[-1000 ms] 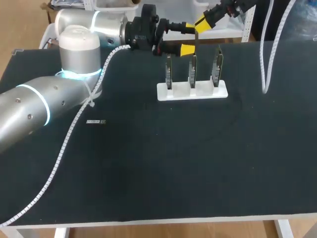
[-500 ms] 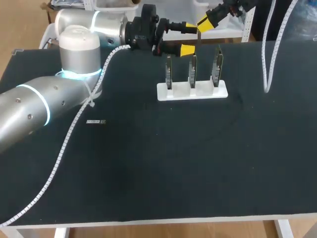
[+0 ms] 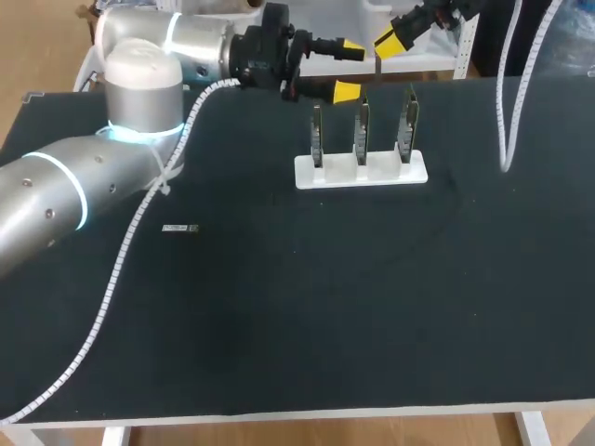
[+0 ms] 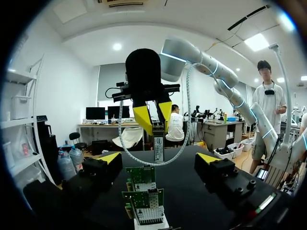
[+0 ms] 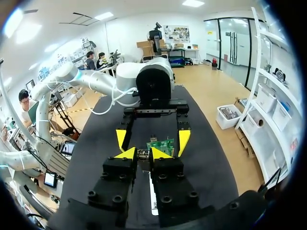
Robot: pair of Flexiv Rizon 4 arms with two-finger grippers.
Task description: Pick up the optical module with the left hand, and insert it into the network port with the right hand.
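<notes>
Stand with three boards sits far-centre on table. Left gripper behind its left end. Right gripper behind-right, facing it, optical module in its fingers. Small tag lies well left.

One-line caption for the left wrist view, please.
Right gripper holds the optical module ahead of the open left gripper, near the green boards.

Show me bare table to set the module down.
Bare: the wide stretch from the white stand to the table front edge, right of the small tag. Also between stand and hanging cable. Crowded: behind the stand, where left claw and right claw sit close.
</notes>
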